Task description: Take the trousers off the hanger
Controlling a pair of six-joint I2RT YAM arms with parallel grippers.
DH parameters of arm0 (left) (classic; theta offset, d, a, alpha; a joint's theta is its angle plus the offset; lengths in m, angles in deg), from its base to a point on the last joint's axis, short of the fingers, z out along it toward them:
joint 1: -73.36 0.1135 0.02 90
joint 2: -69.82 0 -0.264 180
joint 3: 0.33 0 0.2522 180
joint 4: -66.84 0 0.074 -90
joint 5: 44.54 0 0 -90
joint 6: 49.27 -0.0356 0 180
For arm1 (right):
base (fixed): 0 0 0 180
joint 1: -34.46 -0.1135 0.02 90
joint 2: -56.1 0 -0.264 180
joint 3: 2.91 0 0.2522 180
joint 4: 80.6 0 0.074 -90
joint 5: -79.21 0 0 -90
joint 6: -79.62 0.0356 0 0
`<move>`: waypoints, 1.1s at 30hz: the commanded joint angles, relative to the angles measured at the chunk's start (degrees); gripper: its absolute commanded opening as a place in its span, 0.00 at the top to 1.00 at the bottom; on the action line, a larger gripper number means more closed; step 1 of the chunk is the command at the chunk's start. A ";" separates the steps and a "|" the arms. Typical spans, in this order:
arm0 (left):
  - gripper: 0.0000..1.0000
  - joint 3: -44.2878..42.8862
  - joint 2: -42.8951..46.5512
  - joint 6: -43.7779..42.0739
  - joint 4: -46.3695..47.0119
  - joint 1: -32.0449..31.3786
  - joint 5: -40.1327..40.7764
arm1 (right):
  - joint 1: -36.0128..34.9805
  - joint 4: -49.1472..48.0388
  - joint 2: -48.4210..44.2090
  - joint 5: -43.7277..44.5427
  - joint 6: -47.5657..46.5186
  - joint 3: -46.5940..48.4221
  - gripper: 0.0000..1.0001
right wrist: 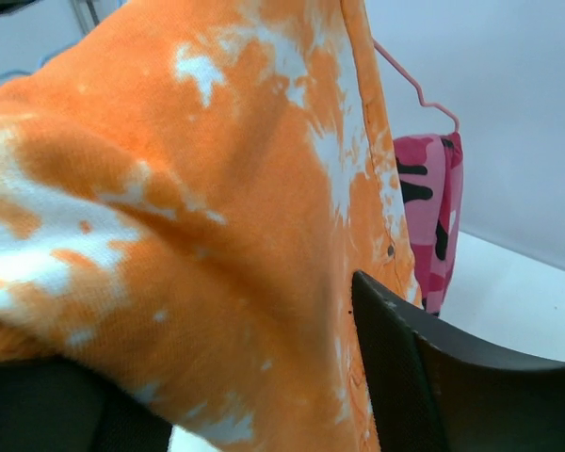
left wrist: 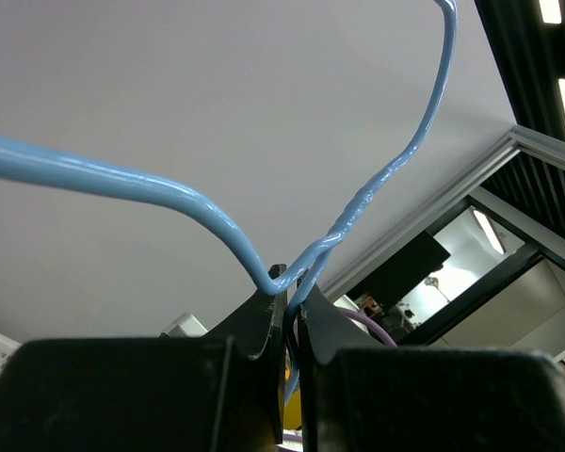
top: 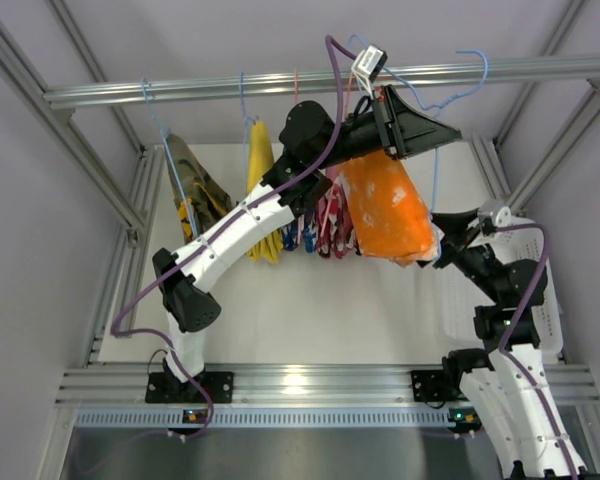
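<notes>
The light-blue wire hanger [top: 472, 72] is held up near the rail at the top right. My left gripper [top: 446, 128] is shut on its twisted neck; in the left wrist view the blue wire [left wrist: 169, 188] runs down between my closed fingers [left wrist: 290, 306]. The orange and white tie-dye trousers [top: 385, 205] hang below the left gripper. My right gripper [top: 440, 246] is at their lower right edge. In the right wrist view the trousers [right wrist: 217, 217] fill the gap between my spread fingers [right wrist: 414, 367], so the right gripper [right wrist: 226, 377] is open around the fabric.
A metal rail [top: 230, 88] crosses the top, carrying other hangers with a yellow garment [top: 261, 160], an olive patterned one [top: 195, 185] and pink camouflage ones [top: 330, 220], also in the right wrist view [right wrist: 433, 207] on a pink hanger [right wrist: 416, 87]. A white basket [top: 552, 322] stands at right.
</notes>
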 commanded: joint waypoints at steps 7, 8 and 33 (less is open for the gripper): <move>1.00 3.61 5.18 0.77 6.79 -0.17 -2.55 | -0.74 -1.35 0.08 8.05 0.66 4.67 0.97; 1.00 5.53 6.05 -0.36 6.61 -0.09 -3.52 | -0.65 -0.47 -0.97 9.63 0.31 6.16 1.00; 1.00 22.87 8.70 -0.47 17.77 2.64 -21.88 | -0.74 21.51 -8.36 27.74 -5.49 33.15 1.00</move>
